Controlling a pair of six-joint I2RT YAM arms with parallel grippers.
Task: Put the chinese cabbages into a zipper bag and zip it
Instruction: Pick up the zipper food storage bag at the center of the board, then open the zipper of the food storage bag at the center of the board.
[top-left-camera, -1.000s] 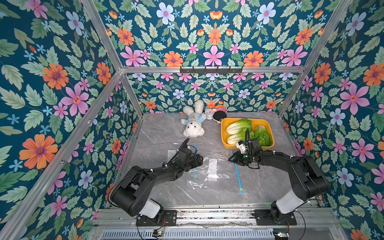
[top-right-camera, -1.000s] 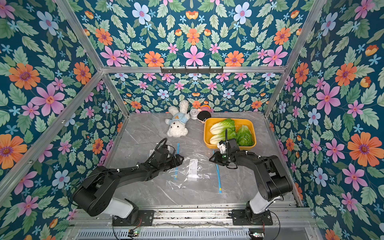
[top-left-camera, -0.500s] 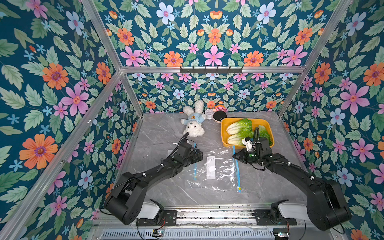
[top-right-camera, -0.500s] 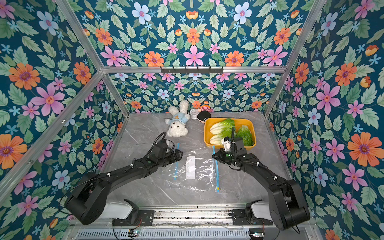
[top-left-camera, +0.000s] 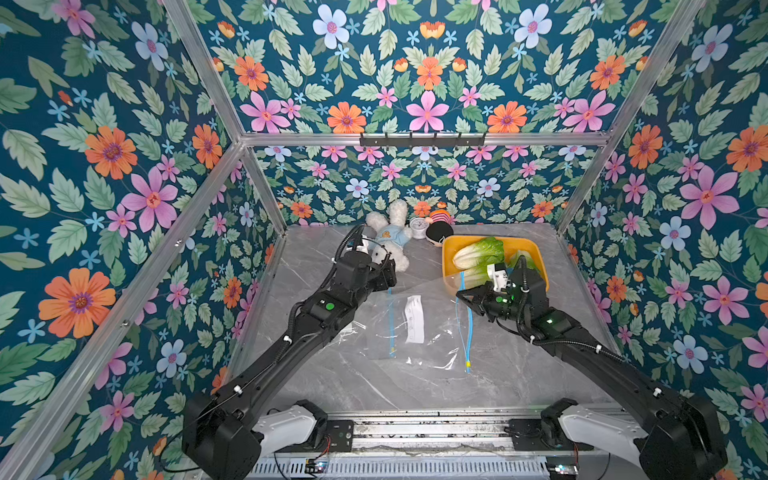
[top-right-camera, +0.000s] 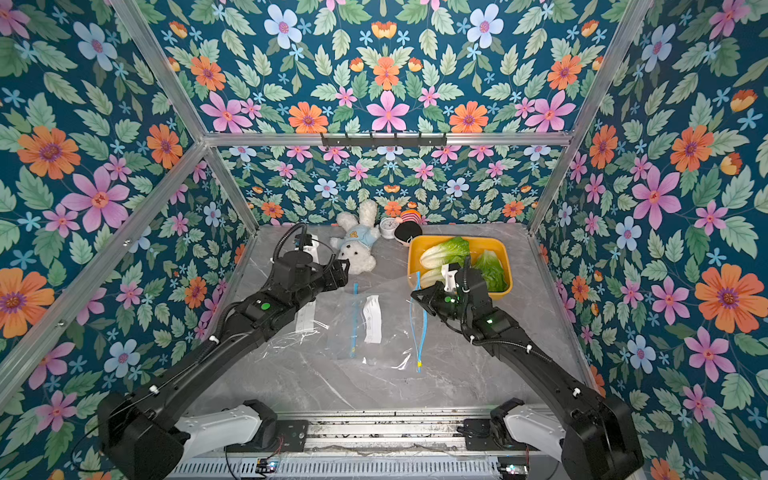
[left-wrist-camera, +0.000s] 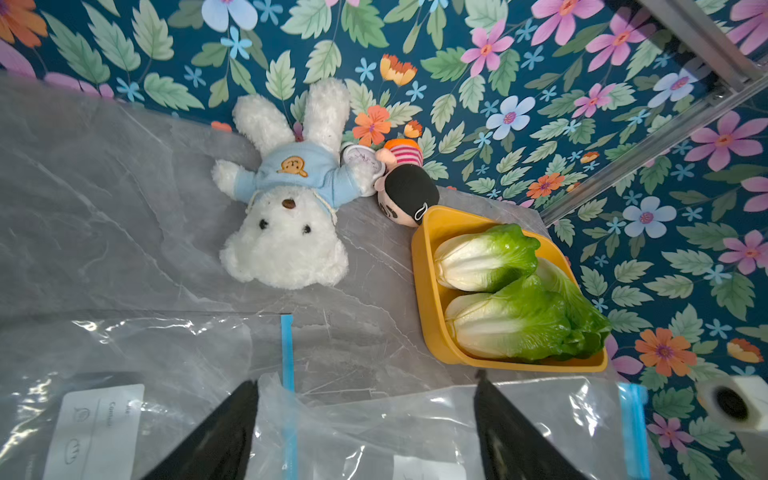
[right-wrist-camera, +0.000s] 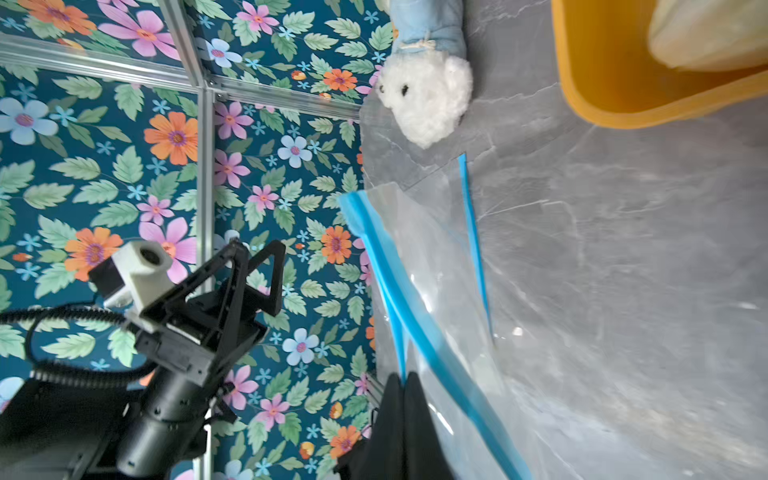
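Note:
Three chinese cabbages (top-left-camera: 478, 251) (left-wrist-camera: 486, 257) lie in a yellow tray (top-left-camera: 449, 249) at the back right. A clear zipper bag (top-left-camera: 436, 332) (right-wrist-camera: 428, 270) with a blue zip strip lies at the table's middle, its far zip end lifted. My right gripper (top-left-camera: 459, 296) (right-wrist-camera: 402, 376) is shut on one lip of that blue strip, just in front of the tray. My left gripper (top-left-camera: 390, 274) (left-wrist-camera: 365, 378) hovers open beside the plush bear, and the lifted bag's clear film (left-wrist-camera: 415, 415) shows between its fingers.
A second clear bag (top-left-camera: 390, 324) with a blue zip lies flat, partly under the first. A white plush bear (top-left-camera: 388, 245), a small clock (top-left-camera: 419, 227) and a doll (top-left-camera: 438, 228) sit by the back wall. Floral walls close in three sides.
The right gripper has shut on the bag's zip edge and raised that end off the table. The left gripper has moved toward the back wall, still open.

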